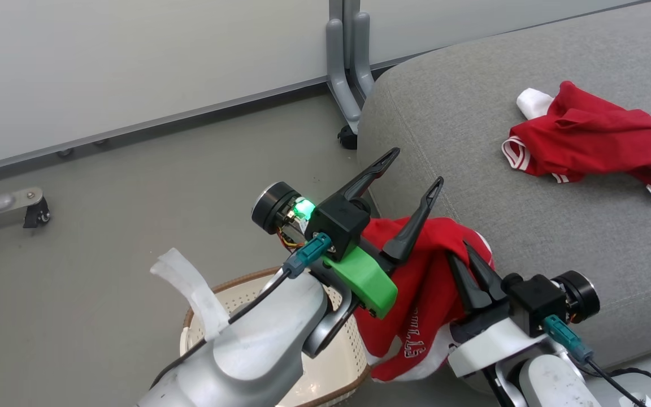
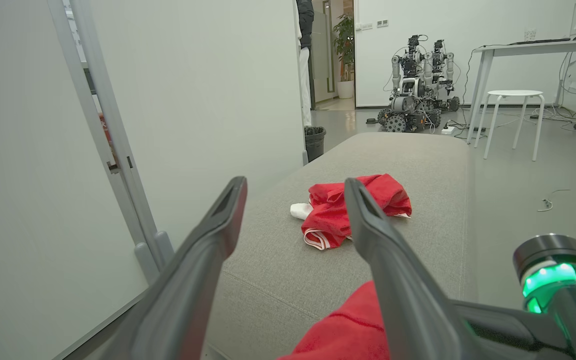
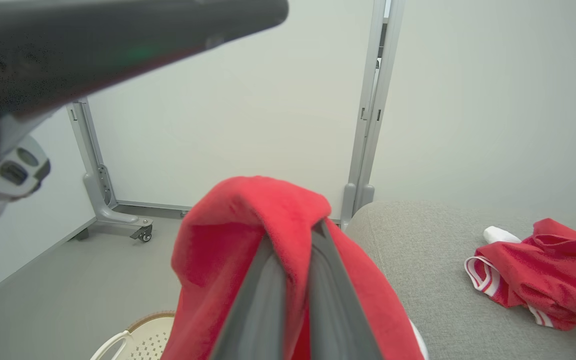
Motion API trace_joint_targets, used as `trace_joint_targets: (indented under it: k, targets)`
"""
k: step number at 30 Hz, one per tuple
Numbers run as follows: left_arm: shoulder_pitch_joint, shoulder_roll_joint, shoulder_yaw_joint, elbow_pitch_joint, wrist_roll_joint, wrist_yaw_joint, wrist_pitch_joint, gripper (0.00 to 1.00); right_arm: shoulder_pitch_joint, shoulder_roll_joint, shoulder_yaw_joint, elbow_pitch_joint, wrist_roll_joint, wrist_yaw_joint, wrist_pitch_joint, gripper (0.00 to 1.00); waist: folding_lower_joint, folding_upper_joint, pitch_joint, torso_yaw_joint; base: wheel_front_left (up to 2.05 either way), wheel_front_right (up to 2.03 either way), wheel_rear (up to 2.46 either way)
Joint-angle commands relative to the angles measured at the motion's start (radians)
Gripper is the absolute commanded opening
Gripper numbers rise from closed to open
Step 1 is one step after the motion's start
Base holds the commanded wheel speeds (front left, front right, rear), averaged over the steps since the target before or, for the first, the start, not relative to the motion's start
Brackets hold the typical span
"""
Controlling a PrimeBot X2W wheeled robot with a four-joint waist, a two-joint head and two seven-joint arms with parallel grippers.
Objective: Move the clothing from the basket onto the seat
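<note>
My right gripper (image 1: 465, 250) is shut on a red garment with white lettering (image 1: 424, 299), which hangs from its fingers over the front edge of the grey seat (image 1: 529, 226) and above the cream basket (image 1: 325, 367). In the right wrist view the red fabric (image 3: 228, 250) drapes over my closed fingers (image 3: 268, 295). My left gripper (image 1: 416, 169) is open and holds nothing, just left of the lifted garment. A second red garment with white stripes (image 1: 597, 141) lies crumpled on the seat, also seen as a red heap (image 2: 348, 210) in the left wrist view.
White partition panels on grey wheeled feet (image 1: 351, 73) stand behind the basket and seat. In the left wrist view, other robots (image 2: 418, 85), a white stool (image 2: 513, 115), a table and a dark bin (image 2: 315, 142) stand beyond the seat's far end.
</note>
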State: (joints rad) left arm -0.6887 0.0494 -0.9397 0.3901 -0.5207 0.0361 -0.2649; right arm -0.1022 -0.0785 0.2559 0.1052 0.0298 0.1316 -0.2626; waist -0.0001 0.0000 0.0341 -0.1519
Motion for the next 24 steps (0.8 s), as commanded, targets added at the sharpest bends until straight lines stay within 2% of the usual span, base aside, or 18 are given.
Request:
trace_joint_targets:
  k: [1,8,24]
  targets:
    - [-0.017,0.002,0.004,0.001,0.000,-0.001,0.001,1.00,0.004,-0.001,-0.010,-0.010,-0.002,-0.002,-0.003,0.00,0.0001,0.0000,0.005,-0.011,0.00,0.00,0.00]
    - [-0.019,0.002,0.013,0.015,0.011,-0.005,0.001,1.00,-0.004,0.003,-0.048,-0.046,0.011,-0.002,-0.003,0.00,0.0001,0.0000,0.030,-0.085,0.00,0.00,0.00]
    - [-0.021,0.007,0.030,0.051,0.035,-0.025,0.001,1.00,0.022,0.019,-0.111,-0.173,0.017,-0.002,-0.003,0.00,0.0001,0.0000,0.105,-0.388,0.00,0.00,0.00]
